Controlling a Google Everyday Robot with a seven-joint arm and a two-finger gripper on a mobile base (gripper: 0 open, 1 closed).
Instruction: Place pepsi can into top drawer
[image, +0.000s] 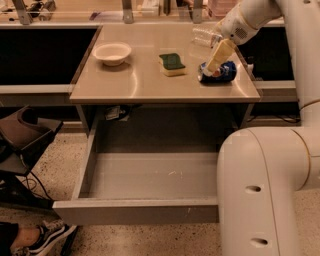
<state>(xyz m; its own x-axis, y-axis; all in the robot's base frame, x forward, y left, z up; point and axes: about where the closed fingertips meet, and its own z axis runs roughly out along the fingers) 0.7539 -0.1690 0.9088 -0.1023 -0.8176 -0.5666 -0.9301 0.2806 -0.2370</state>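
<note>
Arm casing (265, 190) hides the right end of the open top drawer (150, 175). On the table (135, 87) behind: sponge (172, 63), bowl (112, 52), and pepsi can (229, 74) lying at right. Hand (213, 70) overlaps the can's left end; open or closed cannot be told. Water bottle (202, 36) lies beyond.

Table top (140, 82): smooth, slight sheen. Top drawer (135, 213): matt grey metal. Pepsi can (227, 75): glossy blue, probably metal. Gripper (216, 69), smooth cream plastic, at the can.
</note>
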